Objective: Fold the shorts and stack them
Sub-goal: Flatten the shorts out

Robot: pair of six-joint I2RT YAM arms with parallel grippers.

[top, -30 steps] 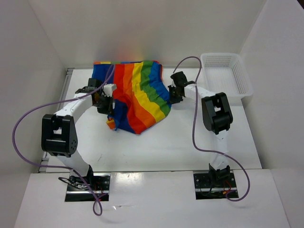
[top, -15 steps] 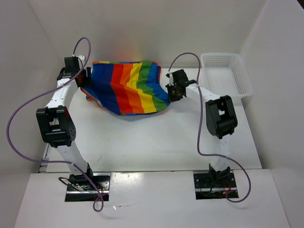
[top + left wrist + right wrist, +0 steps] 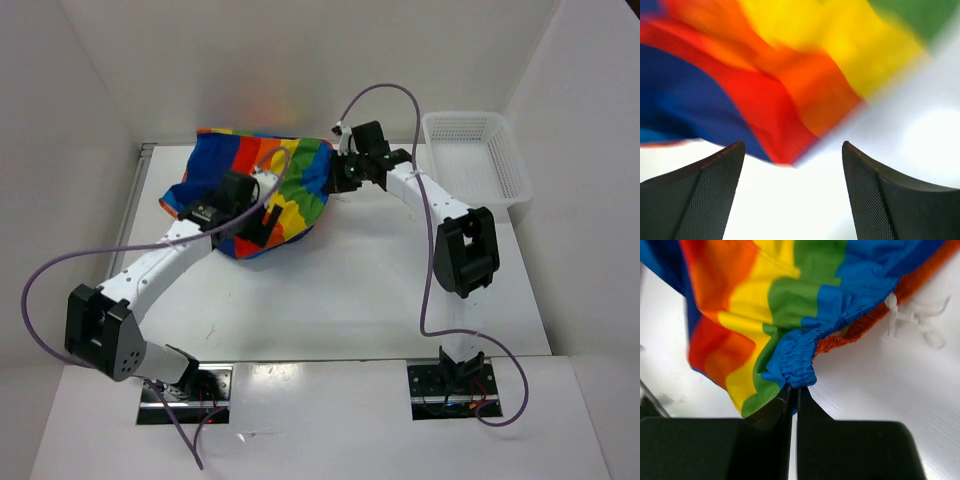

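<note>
Rainbow-striped cloth shorts (image 3: 300, 195) bunch at the counter's (image 3: 330, 290) 12 o'clock edge. Right hand (image 3: 794, 390) pinches them; left hand (image 3: 792, 150) gapes.

White table (image 3: 330, 295), plain white walls (image 3: 300, 60)

Right gripper (image 3: 793, 390) pinching blue waistband of shorts (image 3: 785, 300).
</note>
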